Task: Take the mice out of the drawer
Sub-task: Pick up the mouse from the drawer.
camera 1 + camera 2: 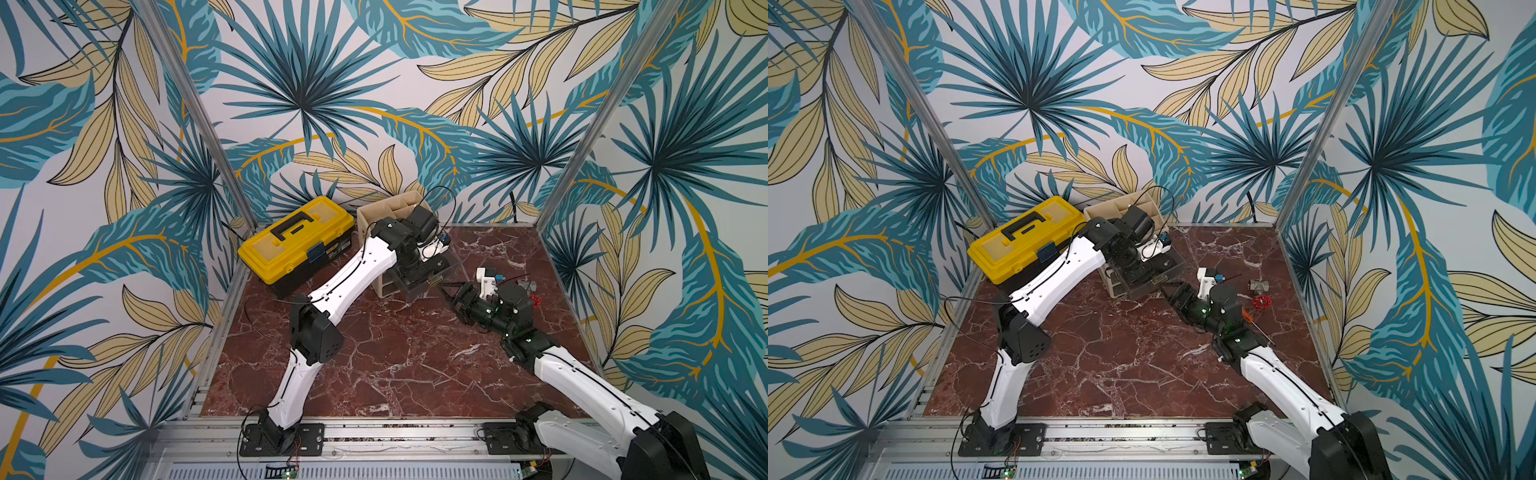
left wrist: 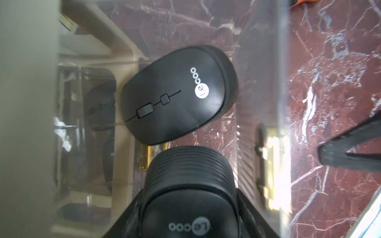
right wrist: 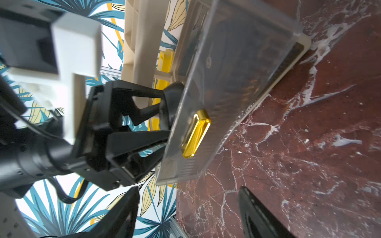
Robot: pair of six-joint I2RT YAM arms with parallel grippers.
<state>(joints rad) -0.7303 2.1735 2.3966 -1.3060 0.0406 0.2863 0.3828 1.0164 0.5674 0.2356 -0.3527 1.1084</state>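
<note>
A clear plastic drawer (image 1: 446, 266) with a gold handle (image 3: 195, 134) is pulled out of the beige drawer unit (image 1: 390, 212). My left gripper (image 2: 188, 210) reaches down into the drawer, and its jaws are closed on the sides of one black mouse (image 2: 189, 185). A second mouse (image 2: 177, 94) lies loose in the drawer just beyond it. More mice (image 2: 101, 105) show dimly through the plastic in the unit below. My right gripper (image 3: 188, 214) hangs open and empty just in front of the handle, seen in both top views (image 1: 446, 291) (image 1: 1169, 289).
A yellow toolbox (image 1: 297, 245) stands left of the drawer unit. A red handwheel (image 1: 1260, 301), a metal fitting (image 1: 1259, 286) and an orange-handled tool (image 1: 1250, 318) lie on the marble floor beside the right arm. Aluminium posts and patterned walls enclose the cell.
</note>
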